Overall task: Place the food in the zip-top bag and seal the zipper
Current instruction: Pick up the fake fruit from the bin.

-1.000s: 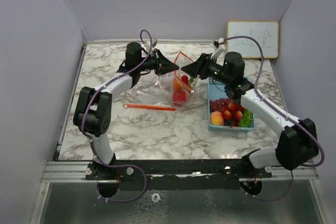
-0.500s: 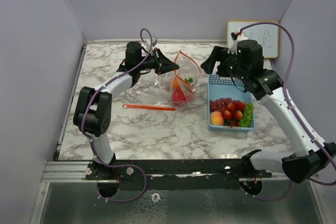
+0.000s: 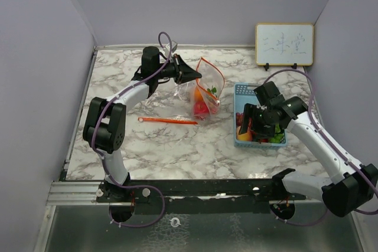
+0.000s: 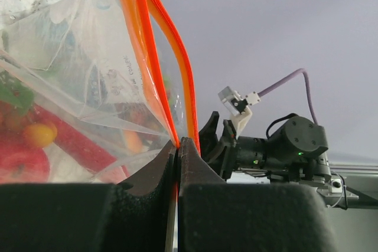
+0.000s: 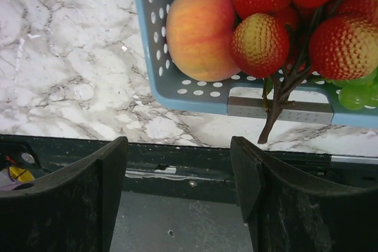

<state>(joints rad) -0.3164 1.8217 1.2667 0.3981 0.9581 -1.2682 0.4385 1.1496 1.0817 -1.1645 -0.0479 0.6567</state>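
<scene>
Left fingers (image 4: 198, 172) are pressed tight on the orange zipper lip (image 4: 142, 45) of the zip-top bag (image 4: 71, 57), holding its mouth up; right fingers (image 5: 77, 193) gape wide, empty, above the 6 o'clock rim of the blue basket (image 5: 177, 81), which sits at 3 o'clock from the bag; filling is under way, I judge; next calls for reaching toward 12 o'clock over the peach (image 5: 198, 33) and closing; two bags, one basket, one peach, at least four red fruits (image 5: 260, 45); some food (image 4: 23, 157) already bagged.

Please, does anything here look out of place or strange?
An orange strip lies on the table before the zip-top bag; it is the zipper of a second clear bag lying flat. In the right wrist view, a brown stem of the red fruits pokes out over the basket's near wall.
</scene>
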